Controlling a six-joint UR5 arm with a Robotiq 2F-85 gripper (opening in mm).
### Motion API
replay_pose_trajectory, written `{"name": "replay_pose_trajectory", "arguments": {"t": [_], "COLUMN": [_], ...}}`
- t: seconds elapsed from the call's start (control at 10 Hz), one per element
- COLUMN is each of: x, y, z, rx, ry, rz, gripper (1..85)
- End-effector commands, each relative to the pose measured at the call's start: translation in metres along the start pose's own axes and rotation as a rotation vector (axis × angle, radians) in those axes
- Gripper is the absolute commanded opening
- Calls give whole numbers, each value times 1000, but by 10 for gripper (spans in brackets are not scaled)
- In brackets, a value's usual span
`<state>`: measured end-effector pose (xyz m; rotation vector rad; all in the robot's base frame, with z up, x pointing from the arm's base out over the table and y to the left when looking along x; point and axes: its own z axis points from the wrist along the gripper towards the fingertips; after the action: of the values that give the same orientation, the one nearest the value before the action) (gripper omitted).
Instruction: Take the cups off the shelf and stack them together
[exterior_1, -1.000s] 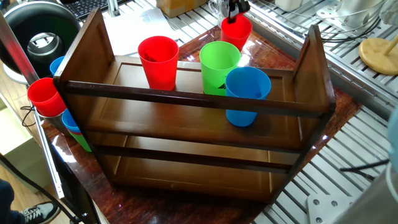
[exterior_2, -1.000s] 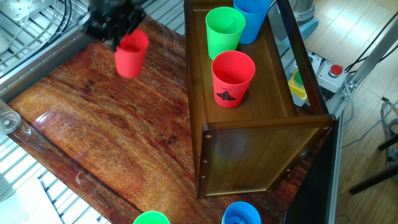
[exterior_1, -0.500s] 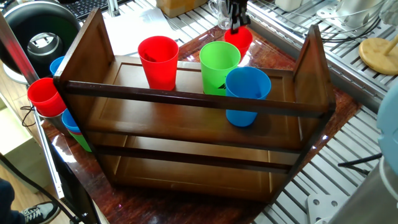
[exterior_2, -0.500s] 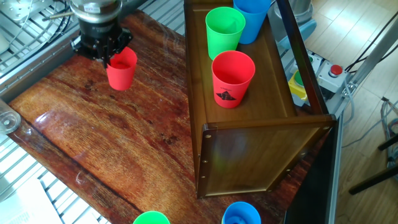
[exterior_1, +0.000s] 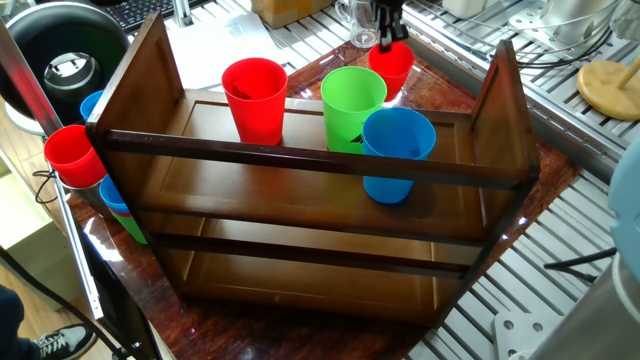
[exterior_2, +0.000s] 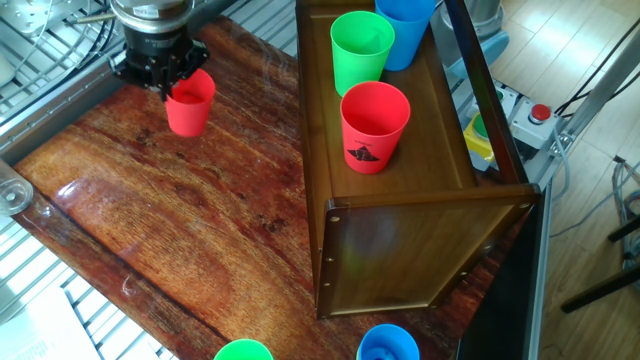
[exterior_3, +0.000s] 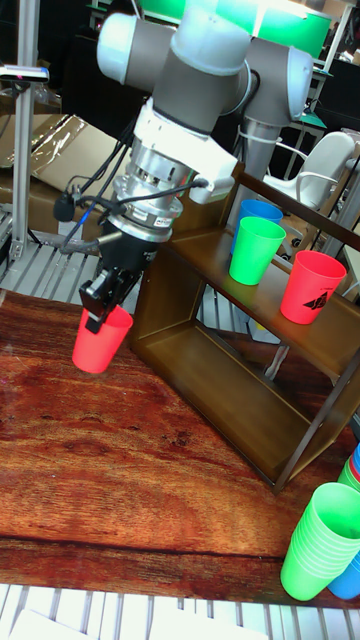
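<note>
Tool (exterior_3: 97, 312): pinching the rim of the red cup (exterior_3: 100, 341), one finger inside and one outside.
Held red cup (exterior_2: 188, 103): upright, over the wooden table (exterior_2: 170, 230), beside the shelf (exterior_2: 400, 250), near the table's far edge in the other fixed view; its base is clear of the table.
Shelf, top tier: blue cup (exterior_1: 395, 155), green cup (exterior_1: 351, 103) and second red cup (exterior_1: 256, 99) stand in a row; this red cup shows a black mark (exterior_2: 362, 154).
Table, near edge: separate stacks of cups (exterior_3: 318, 541), green stack nearest.
</note>
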<state>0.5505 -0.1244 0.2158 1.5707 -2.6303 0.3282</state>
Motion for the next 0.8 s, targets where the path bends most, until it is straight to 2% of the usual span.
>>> {"name": "replay_pose_trajectory", "arguments": {"t": [0.0,0.1,0.2,0.3,0.4,0.5,0.6,0.7], "x": [7,5,-4,-18,-20,-26,-34,-36], "y": [11,11,3,2,-15,-23,-22,-18], "z": [-5,-5,-4,5,27,45,59,69], "rx": [-39,-38,-8,-27,-15,-24,-43,-58], "ry": [25,17,-17,-86,-125,-164,-203,-208], "rz": [56,37,0,-14,-43,-52,-47,-29], "gripper": [13,13,13,13,13,13,13,13]}}
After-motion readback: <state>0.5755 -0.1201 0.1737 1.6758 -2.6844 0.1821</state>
